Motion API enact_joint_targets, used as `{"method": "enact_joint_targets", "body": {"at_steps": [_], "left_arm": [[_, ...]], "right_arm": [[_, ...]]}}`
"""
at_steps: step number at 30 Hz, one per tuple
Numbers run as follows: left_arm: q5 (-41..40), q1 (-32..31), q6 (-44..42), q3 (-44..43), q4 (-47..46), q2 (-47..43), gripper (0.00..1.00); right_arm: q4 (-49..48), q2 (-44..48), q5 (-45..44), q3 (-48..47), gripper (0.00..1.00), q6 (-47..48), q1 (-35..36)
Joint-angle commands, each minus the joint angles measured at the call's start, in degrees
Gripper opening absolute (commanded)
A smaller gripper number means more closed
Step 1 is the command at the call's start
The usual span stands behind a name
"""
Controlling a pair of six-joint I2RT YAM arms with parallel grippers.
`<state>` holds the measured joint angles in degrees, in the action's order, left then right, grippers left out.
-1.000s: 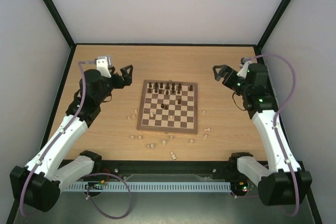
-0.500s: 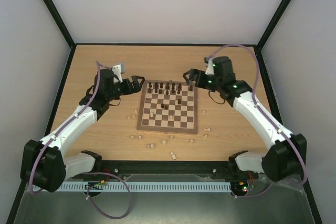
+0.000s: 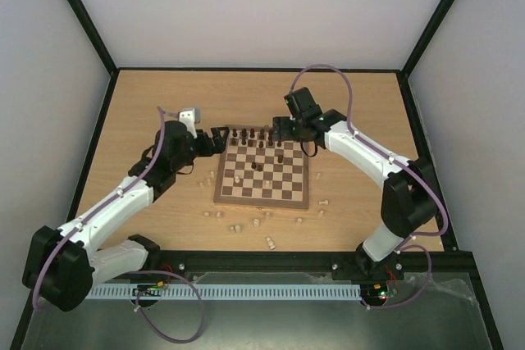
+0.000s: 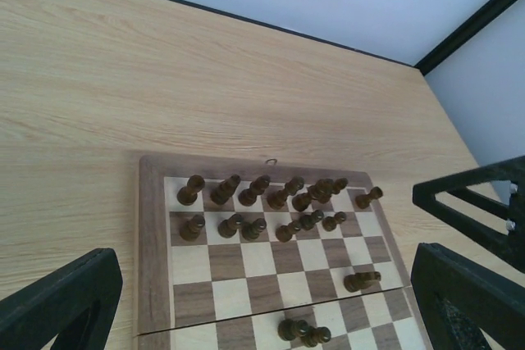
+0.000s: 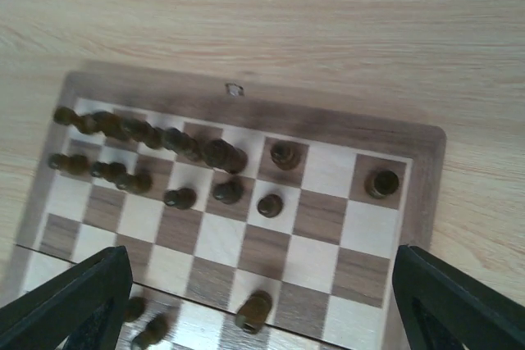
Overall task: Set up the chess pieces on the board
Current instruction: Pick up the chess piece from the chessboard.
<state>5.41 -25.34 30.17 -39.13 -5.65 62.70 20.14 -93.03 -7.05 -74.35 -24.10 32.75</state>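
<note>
As both swing inward, left gripper [image 3: 220,137] and right gripper [image 3: 280,129] gape empty, dark brown wooden pieces [image 5: 221,156] reachable between their jaws.

The left arm [image 3: 123,194] stretches from its base at the near left, forward and to the right, with the forearm low and the wrist turned inward. The left gripper [image 3: 220,137] points right, jaws wide apart and holding nothing. In its wrist view the two dark fingers [image 4: 66,305] sit at opposite edges. The right arm [image 3: 361,149] rises from the near right, folds sharply at the elbow and reaches far to the left. The right gripper [image 3: 279,129] tilts downward, its fingers [image 5: 74,301] also spread wide with nothing gripped. The two grippers are near each other but apart.
</note>
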Motion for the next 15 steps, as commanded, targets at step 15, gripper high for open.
{"method": "enact_joint_targets", "body": {"at_steps": [15], "left_arm": [[-4.7,-5.0,-3.3,-3.5,0.5,8.5,1.0]], "right_arm": [[2.6,-1.9,-5.1,7.2,0.57,1.4,6.8]]}}
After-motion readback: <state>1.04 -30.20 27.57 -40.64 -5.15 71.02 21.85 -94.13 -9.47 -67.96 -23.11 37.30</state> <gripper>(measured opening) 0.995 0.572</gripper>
